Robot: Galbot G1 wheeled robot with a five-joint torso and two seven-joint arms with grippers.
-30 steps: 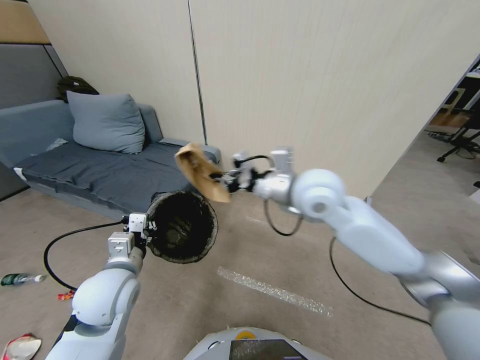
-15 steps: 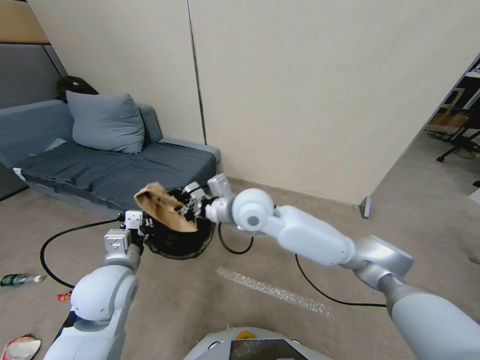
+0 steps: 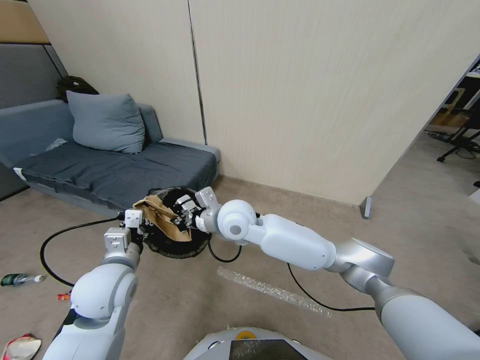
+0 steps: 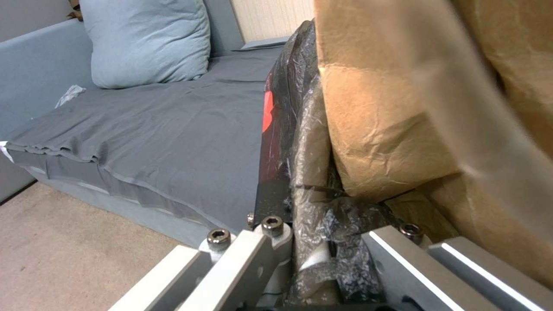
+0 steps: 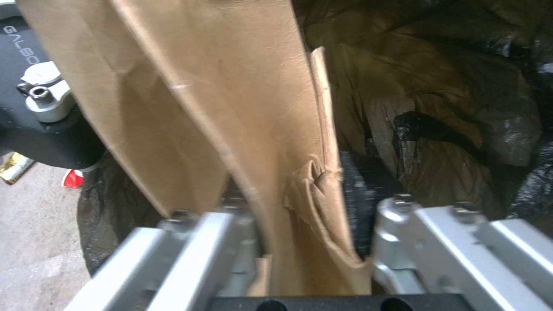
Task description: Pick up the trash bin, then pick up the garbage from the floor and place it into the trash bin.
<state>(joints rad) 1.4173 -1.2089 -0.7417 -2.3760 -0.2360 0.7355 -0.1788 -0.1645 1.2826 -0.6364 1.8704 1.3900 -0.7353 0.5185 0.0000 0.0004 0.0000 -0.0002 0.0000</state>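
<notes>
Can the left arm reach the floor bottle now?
Probably not. The left claw is shut on the rim of the bin, holding it under the right claw and paper bag; the bottle lies free on the floor off to the left.

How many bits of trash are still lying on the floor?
3, all by the robot's left side: a small bottle, a red scrap near the black cable, and a red-and-white wrapper at the picture's corner. More may lie hidden behind the arms.
</notes>
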